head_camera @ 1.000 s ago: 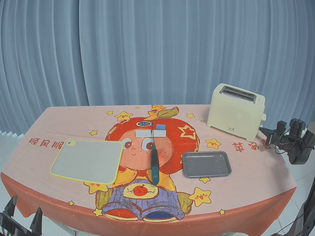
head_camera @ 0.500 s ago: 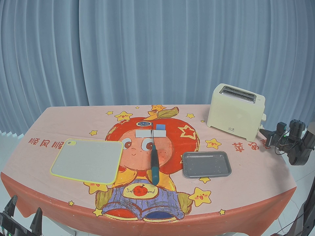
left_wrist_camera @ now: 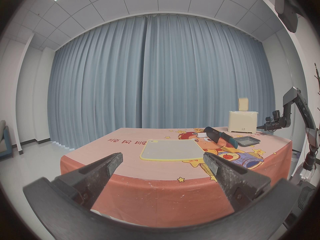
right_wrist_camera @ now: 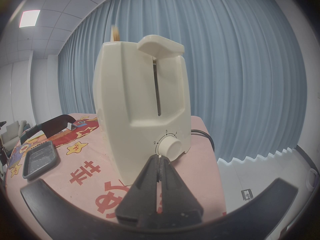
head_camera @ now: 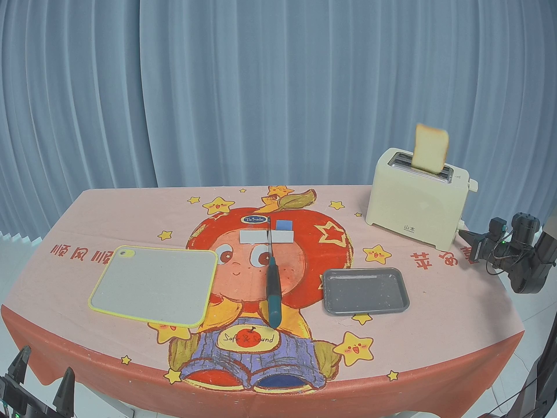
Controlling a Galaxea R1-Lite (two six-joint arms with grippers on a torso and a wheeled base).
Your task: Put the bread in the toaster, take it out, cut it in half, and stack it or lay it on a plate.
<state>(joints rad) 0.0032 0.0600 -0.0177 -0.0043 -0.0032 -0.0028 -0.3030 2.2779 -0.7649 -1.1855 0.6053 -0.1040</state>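
A toasted slice of bread (head_camera: 430,148) is up above the slot of the cream toaster (head_camera: 415,201) at the table's back right, tilted, its lower edge just over the slot. The slice also shows as bread (left_wrist_camera: 243,104) and edge-on as bread (right_wrist_camera: 115,34). The toaster's lever (right_wrist_camera: 160,46) is at the top of its slit. My right gripper (right_wrist_camera: 160,160) is shut with nothing in it, level with the toaster's dial (right_wrist_camera: 170,146) and a little short of it. My left gripper (left_wrist_camera: 163,160) is held open in front of the table's front left corner, holding nothing.
A yellow-rimmed cutting board (head_camera: 155,284) lies front left. A knife with a teal handle (head_camera: 272,288) lies in the middle, blade pointing away. The dark grey tray (head_camera: 365,290) sits front right of it. The toaster's cord (right_wrist_camera: 203,137) runs off behind the toaster.
The bread has sprung up out of the toaster slot and the lever has risen from low to the top. Both arms have stayed almost still.
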